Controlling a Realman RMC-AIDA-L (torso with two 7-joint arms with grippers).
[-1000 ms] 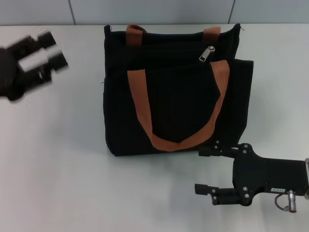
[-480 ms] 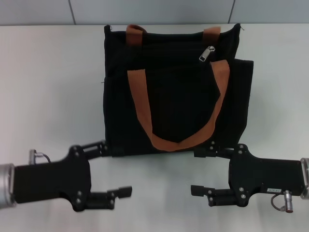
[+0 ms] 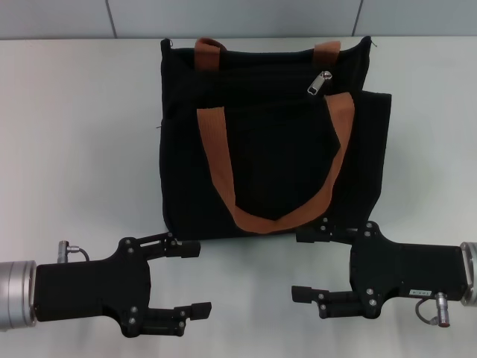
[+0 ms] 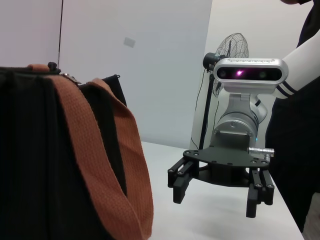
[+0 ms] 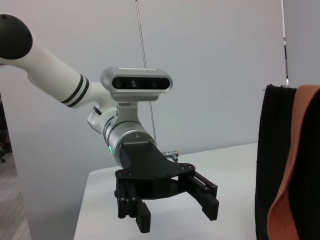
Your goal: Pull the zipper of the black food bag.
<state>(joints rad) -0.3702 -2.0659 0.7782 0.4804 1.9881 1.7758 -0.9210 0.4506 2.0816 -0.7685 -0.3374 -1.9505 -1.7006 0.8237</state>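
The black food bag (image 3: 272, 142) looked soft and likely to shift; the small zipper (image 3: 320, 82) wanted a fingertip pinch. Left end effector (image 3: 195, 278) and right end effector (image 3: 302, 263) hung open, near its bottom edge.

No readable text, small label on right claw (image 3: 300, 265) body too tiny to make out

The black food bag (image 3: 272, 142) was matt woven cloth, its brown-orange straps (image 3: 276, 218) coarse ribbed webbing. The zipper (image 3: 321, 82) pull was shiny silver metal. Both the left pincer (image 3: 195, 277) and right pincer (image 3: 301, 264) were matt black, on brushed-metal wrists. The tabletop (image 3: 82, 149) looked smooth, pale and matt.
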